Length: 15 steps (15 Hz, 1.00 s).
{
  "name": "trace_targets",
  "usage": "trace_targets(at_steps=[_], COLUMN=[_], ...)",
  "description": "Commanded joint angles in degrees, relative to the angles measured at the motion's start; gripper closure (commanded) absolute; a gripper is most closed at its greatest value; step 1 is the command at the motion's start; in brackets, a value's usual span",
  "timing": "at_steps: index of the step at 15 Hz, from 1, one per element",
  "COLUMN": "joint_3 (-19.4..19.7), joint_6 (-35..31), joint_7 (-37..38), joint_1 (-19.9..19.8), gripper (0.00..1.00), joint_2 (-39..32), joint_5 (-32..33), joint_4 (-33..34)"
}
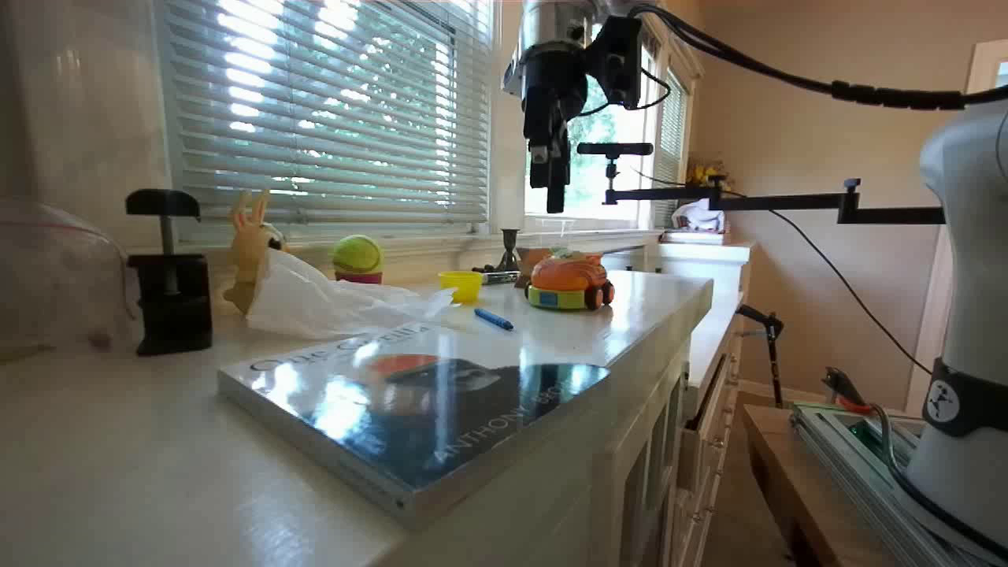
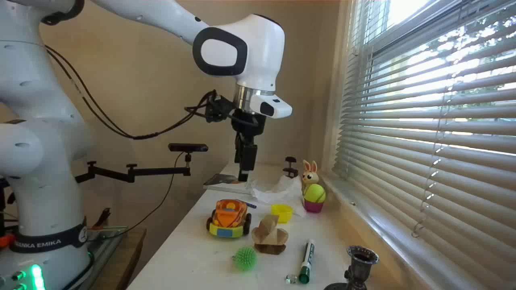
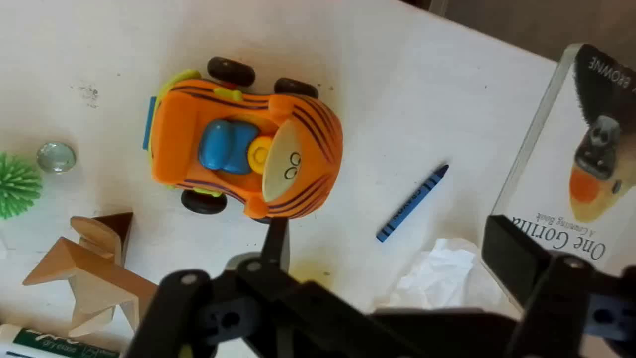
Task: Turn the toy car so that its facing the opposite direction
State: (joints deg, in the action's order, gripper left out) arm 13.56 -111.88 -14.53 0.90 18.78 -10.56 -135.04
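The toy car is orange with dark stripes, black wheels and a yellow-green base; it stands upright on the white counter in both exterior views [image 1: 568,276] [image 2: 229,217]. In the wrist view the toy car [image 3: 318,141] lies at upper left, its windshield end with drawn eyes pointing right toward the crayon and book. My gripper hangs pointing down, well above the counter, in both exterior views [image 1: 549,185] [image 2: 244,171]. In the wrist view my gripper [image 3: 395,243] has its fingers wide apart with nothing between them. The left fingertip overlaps the car's lower edge in the picture, not touching.
A blue crayon [image 3: 412,203] and a book [image 3: 551,164] lie beyond the car's front. Crumpled white paper [image 3: 437,278], a yellow cup [image 2: 282,212], a brown folded piece [image 2: 269,237], a green spiky ball [image 2: 244,259] and a marker [image 2: 307,259] lie around it. The counter edge is close.
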Motion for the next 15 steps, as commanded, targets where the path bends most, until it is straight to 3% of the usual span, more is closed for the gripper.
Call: trace_targets(at_steps=[1,7,15], joint_3=[-1.66,-1.66,-0.95], joint_6=[0.21,0.21,8.71], joint_7=[-0.48,-0.48,-22.50], joint_1=[-1.82,-1.82,-0.41], gripper=[0.00,0.00,0.00], joint_2=[-0.17,-0.18,0.08], joint_5=[-0.55,-0.55,1.73], joint_4=[0.11,0.11,2.29])
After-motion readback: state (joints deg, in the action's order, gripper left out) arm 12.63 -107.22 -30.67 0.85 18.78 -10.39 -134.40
